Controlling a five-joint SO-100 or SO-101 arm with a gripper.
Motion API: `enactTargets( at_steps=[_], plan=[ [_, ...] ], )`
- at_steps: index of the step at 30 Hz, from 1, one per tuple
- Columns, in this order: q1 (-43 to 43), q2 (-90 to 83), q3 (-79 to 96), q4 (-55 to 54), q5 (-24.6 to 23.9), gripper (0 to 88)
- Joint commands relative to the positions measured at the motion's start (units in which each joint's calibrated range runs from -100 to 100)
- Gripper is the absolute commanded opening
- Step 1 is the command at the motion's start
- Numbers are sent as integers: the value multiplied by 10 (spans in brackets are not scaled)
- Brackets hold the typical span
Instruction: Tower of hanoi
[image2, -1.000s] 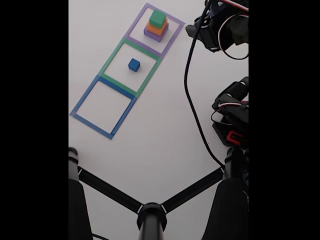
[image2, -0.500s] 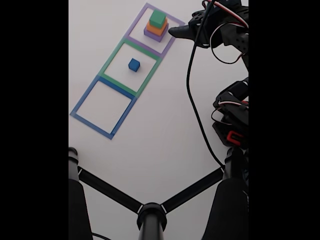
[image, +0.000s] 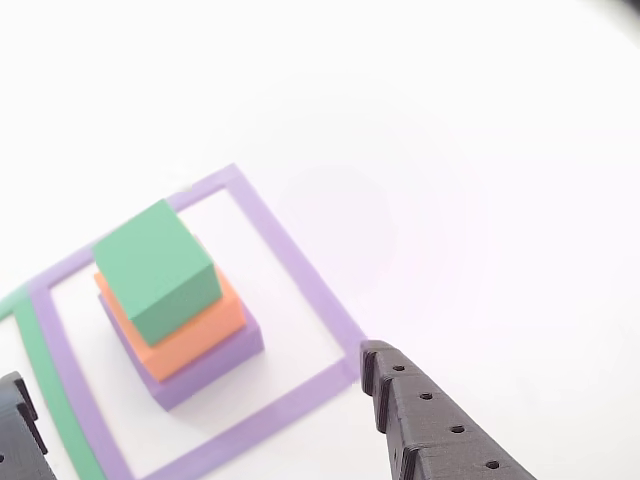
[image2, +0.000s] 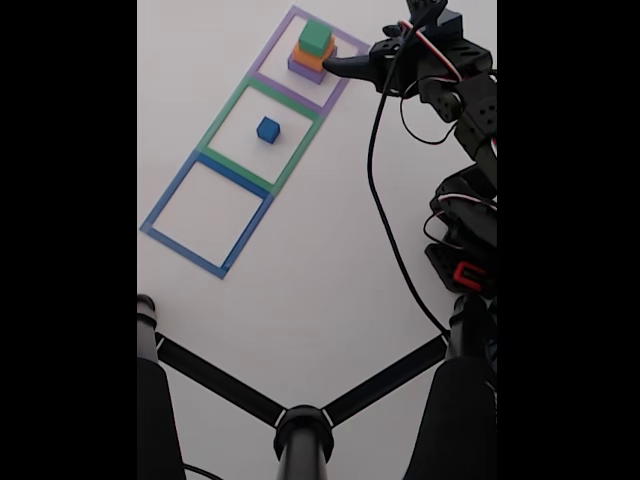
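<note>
We see the green block (image: 155, 270) sitting on the orange block (image: 200, 335), which sits on the purple block (image: 215, 365), inside the purple square (image: 300, 275). The little blue cube (image2: 267, 129) waits alone in the green square (image2: 232, 103). Our gripper (image2: 330, 66) is near the stack with fingers spread wide and empty, perhaps lined up to take the green one.

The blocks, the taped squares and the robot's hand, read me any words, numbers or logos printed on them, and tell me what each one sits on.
No readable text anywhere.
The green block, orange block and purple block: plain faces.
The blue block: plain, and small in the fixed view.
The purple tape outline: unmarked.
The hand: dark plastic fingers with small holes, no lettering.
</note>
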Motion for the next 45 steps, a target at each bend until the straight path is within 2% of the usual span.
enactTargets(
  at_steps=[1,9,17,30,45],
  plan=[
    [-16,44,14,-113,0,402],
    [-50,184,32,-332,0,390],
    [-46,304,8,-443,0,388],
    [-51,476,-86,-545,0,387],
    [-75,506,-89,-562,0,384]
  ],
)
